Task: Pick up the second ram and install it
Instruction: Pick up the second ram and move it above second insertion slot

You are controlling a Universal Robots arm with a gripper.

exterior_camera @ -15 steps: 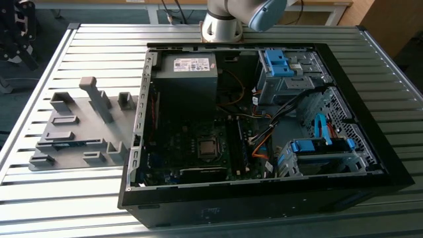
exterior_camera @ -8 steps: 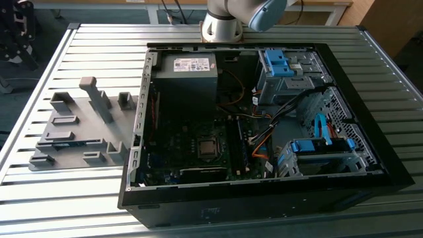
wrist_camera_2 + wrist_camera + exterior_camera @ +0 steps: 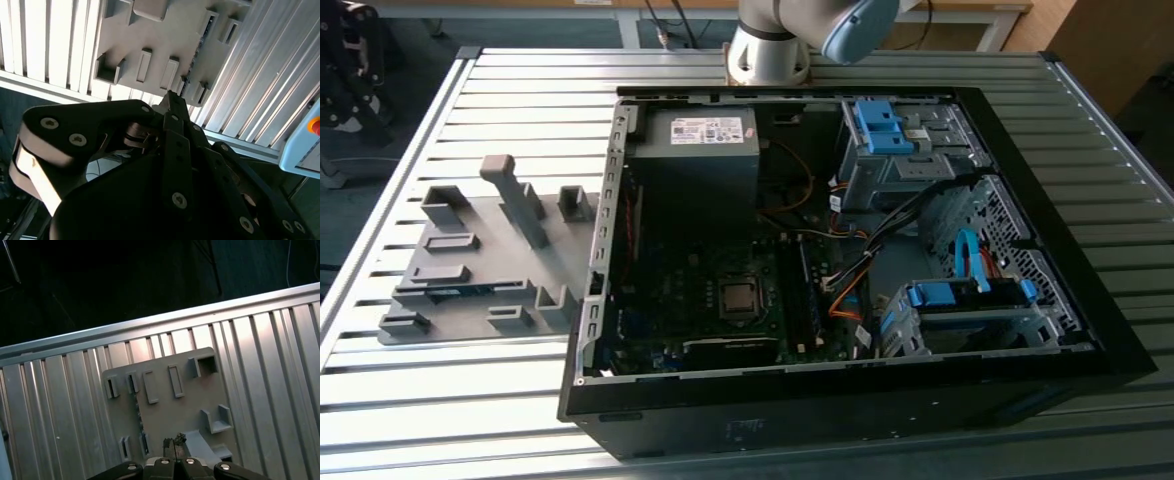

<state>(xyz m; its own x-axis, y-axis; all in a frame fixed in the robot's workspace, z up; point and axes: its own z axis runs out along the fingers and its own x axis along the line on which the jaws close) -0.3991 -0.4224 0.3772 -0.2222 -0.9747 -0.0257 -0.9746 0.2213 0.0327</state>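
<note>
The second ram (image 3: 462, 291) is a thin dark strip standing on edge in slots of the grey holder plate (image 3: 480, 230), on the table at the exterior view's left. In both wrist views it appears as a dark line across the plate (image 3: 136, 412) (image 3: 199, 47). My gripper (image 3: 174, 442) hangs well above the holder plate, over the plate's edge and a short way off the ram. Its black fingers (image 3: 171, 100) meet at the tips with nothing between them. The arm's base (image 3: 771, 45) stands at the far side of the table.
An open black computer case (image 3: 854, 400) lies on the ribbed metal table (image 3: 454, 420), its motherboard (image 3: 720, 300), cables and blue drive brackets exposed. Grey blocks and a tall post (image 3: 520, 200) rise from the holder plate. A pale box with a red button (image 3: 305, 140) is at the table edge.
</note>
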